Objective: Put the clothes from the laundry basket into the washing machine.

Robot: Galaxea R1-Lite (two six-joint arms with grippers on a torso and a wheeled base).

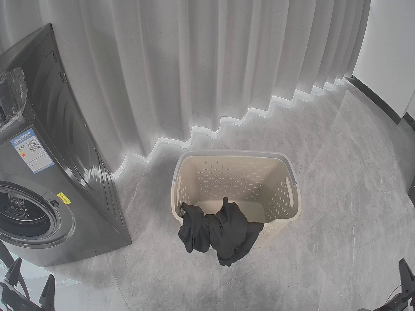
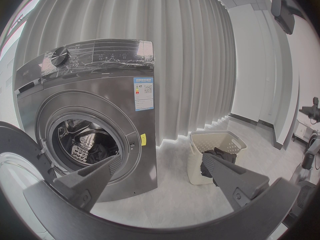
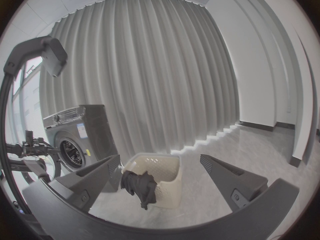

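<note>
Dark garment (image 1: 220, 232), draped over the robot-side rim of the cream laundry basket (image 1: 233, 153) beside the open-doored washing machine (image 1: 82, 165); left gripper (image 2: 161, 156) and right gripper (image 3: 159, 156) both spread wide, empty, well apart from it.

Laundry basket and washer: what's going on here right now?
Nothing is being held at this moment. The left gripper and the right gripper are both open, empty and well short of the clothes. A black garment hangs over the near rim of the cream perforated plastic laundry basket. The dark grey front-loading washing machine stands beside it with its round door swung open. Something dark seems to lie in the drum.
</note>
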